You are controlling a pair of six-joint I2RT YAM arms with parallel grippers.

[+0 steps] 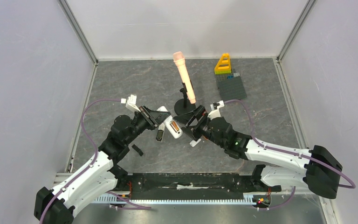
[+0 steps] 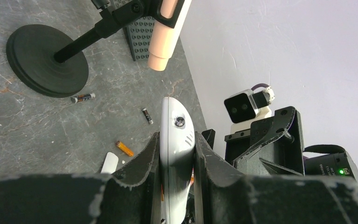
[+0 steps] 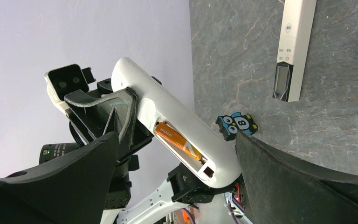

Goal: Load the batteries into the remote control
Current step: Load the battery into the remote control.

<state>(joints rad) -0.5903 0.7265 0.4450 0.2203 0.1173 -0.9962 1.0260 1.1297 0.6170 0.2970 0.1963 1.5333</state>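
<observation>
My left gripper (image 2: 177,156) is shut on a white remote (image 2: 177,123) and holds it above the table; it also shows in the top view (image 1: 173,128). In the right wrist view the remote's (image 3: 168,109) battery bay is open and an orange battery (image 3: 177,140) lies in it. My right gripper (image 3: 177,137) is open and empty, its jaws wide on either side of the remote's end. On the table lie a loose orange battery (image 2: 125,149), a dark battery (image 2: 146,115) and another battery (image 2: 83,98) by the stand base.
A microphone (image 1: 184,77) leans on a black round stand (image 2: 46,60) behind the grippers. A second remote (image 3: 293,46) lies on the table, with an owl-printed block (image 3: 236,125) nearby. A white cover (image 2: 109,162) and a black strip (image 1: 137,150) lie loose. A grey studded plate (image 1: 231,86) is at the back right.
</observation>
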